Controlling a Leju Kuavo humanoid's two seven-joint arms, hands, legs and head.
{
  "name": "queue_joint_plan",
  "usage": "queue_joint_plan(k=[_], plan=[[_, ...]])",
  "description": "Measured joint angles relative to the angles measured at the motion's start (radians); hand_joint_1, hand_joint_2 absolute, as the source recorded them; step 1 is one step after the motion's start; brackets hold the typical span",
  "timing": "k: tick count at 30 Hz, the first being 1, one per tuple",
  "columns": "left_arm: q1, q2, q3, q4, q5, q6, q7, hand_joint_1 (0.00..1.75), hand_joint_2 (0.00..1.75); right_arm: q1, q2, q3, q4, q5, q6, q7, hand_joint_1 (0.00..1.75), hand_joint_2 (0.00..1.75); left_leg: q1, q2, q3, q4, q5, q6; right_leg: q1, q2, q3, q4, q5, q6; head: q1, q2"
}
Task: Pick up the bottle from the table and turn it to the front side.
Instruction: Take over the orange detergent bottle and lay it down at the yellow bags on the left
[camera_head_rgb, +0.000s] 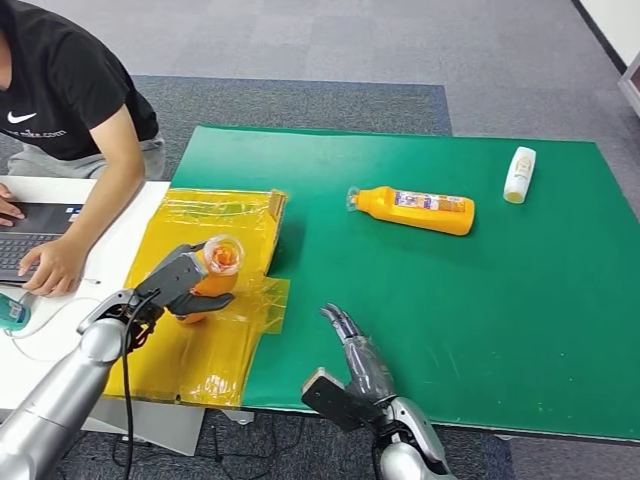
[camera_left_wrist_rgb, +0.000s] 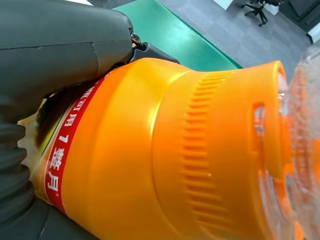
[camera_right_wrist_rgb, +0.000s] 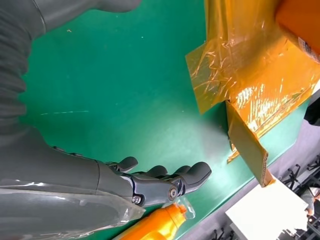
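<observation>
**Left hand holds an orange bottle over the yellow sheet; right hand idle**

Far left: a person (camera_head_rgb: 68, 110) in a black shirt leans over a white desk (camera_head_rgb: 121, 250), one hand on a laptop (camera_head_rgb: 30, 235). Not involved with the robot's work at this moment.

Next along, a crinkled yellow plastic sheet (camera_head_rgb: 204, 350) lies over the near-left corner of the green mat (camera_head_rgb: 453, 320), with a cardboard flap (camera_head_rgb: 276, 215) standing at its far edge. Above this sheet the left hand (camera_head_rgb: 170, 285) grips an orange bottle (camera_head_rgb: 211, 275), fingers wrapped round its body, clear cap pointing mostly upward. Left wrist view: thumb pressed along the bottle's (camera_left_wrist_rgb: 158, 150) shoulder, a red label strip with white characters running beside it. Whether the front label faces up I cannot tell; my reading is the turn is under way or just finishing, the grip on the body leaving the label free to check.

Centre: the right hand (camera_head_rgb: 355, 365) hovers low over bare mat at the near edge, fingers loosely extended and apart, holding nothing. Probably parked clear of the left arm.

Further right, a second orange bottle (camera_head_rgb: 415, 210) lies on its side mid-mat, cap towards the left. Well beyond it, near the far right, a small white bottle (camera_head_rgb: 519, 174) also lies down. Both untouched.
</observation>
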Motion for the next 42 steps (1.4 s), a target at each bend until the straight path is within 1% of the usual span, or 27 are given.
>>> queue_joint_plan(k=[15,42], plan=[[-0.045,-0.024,-0.036,0.067,-0.012,-0.002,0.000,1.75,1.75,-0.013,0.006,0.010,0.027,-0.014,0.005,0.000,0.00,1.75,0.000,-0.001,0.002,0.000,0.001,0.001,0.000,-0.003,0.005,0.000,0.000,0.000,0.000,0.000],[-0.080,-0.047,-0.046,0.129,-0.010,0.000,0.000,1.75,1.75,-0.033,0.014,0.027,0.058,-0.015,0.010,0.015,0.00,1.75,0.000,-0.001,0.006,0.000,0.001,0.001,0.000,-0.003,0.008,0.000,0.000,0.000,0.000,0.000]])
